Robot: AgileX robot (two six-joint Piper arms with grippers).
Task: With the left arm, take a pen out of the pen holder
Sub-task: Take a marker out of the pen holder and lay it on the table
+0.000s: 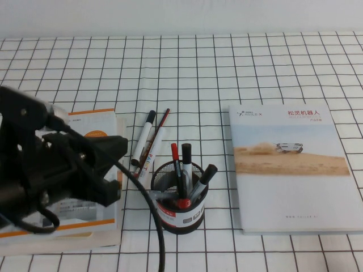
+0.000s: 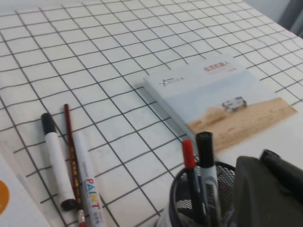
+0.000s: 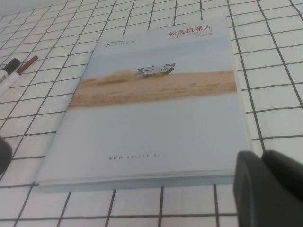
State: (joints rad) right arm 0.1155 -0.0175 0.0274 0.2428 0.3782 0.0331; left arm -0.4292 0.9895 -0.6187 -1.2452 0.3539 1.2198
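Observation:
A black mesh pen holder (image 1: pixel 180 208) stands near the table's front middle. A red-capped pen (image 1: pixel 175 154) and two black-capped markers (image 1: pixel 186 154) stick up from it. My left gripper (image 1: pixel 115 165) hovers just left of the holder, above an orange-and-white booklet. The left wrist view shows its dark fingers (image 2: pixel 265 189) pressed together, with no pen between them, close beside the holder (image 2: pixel 189 189) and its red-capped pen (image 2: pixel 188 153). The right gripper (image 3: pixel 271 189) appears only in the right wrist view, shut and empty, at the near corner of a booklet.
A white marker (image 1: pixel 144 137), a thin red pencil (image 1: pixel 161 128) and a paint marker (image 1: pixel 146 161) lie on the checked cloth behind the holder. A large booklet (image 1: pixel 289 170) with a desert picture lies to the right. The orange-and-white booklet (image 1: pixel 93 127) lies under my left arm.

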